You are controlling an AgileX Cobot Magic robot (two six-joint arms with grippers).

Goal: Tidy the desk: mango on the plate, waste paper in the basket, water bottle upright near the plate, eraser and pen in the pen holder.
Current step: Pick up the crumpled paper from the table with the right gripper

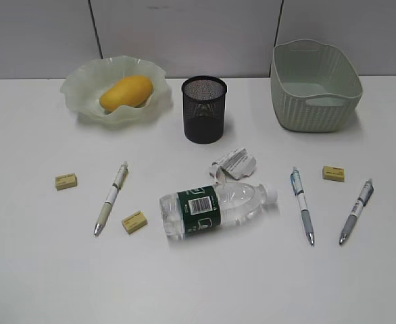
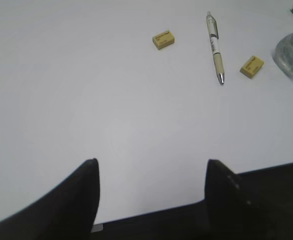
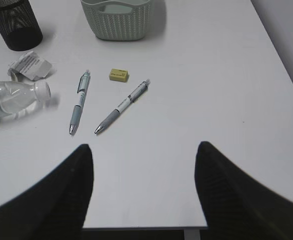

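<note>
The mango [image 1: 126,92] lies in the wavy-rimmed plate [image 1: 83,88] at the back left of the desk [image 1: 36,270]. The water bottle [image 1: 211,209] lies on its side at the centre, with the waste paper [image 1: 235,163] just behind it. The pen holder [image 1: 204,109] stands mid-back and the basket [image 1: 315,86] back right. Three erasers [image 1: 66,181] [image 1: 134,221] [image 1: 334,173] and three pens [image 1: 111,198] [image 1: 302,204] [image 1: 357,210] lie scattered. My left gripper [image 2: 152,162] hangs open over the bare near-left desk edge. My right gripper [image 3: 144,146] is open over the near-right edge. Both hold nothing.
In the left wrist view an eraser [image 2: 163,40], a pen [image 2: 215,47] and a second eraser [image 2: 252,66] lie ahead. The right wrist view has two pens [image 3: 79,101] [image 3: 122,106] and an eraser [image 3: 119,75] ahead, with the desk's right edge [image 3: 281,65] close by.
</note>
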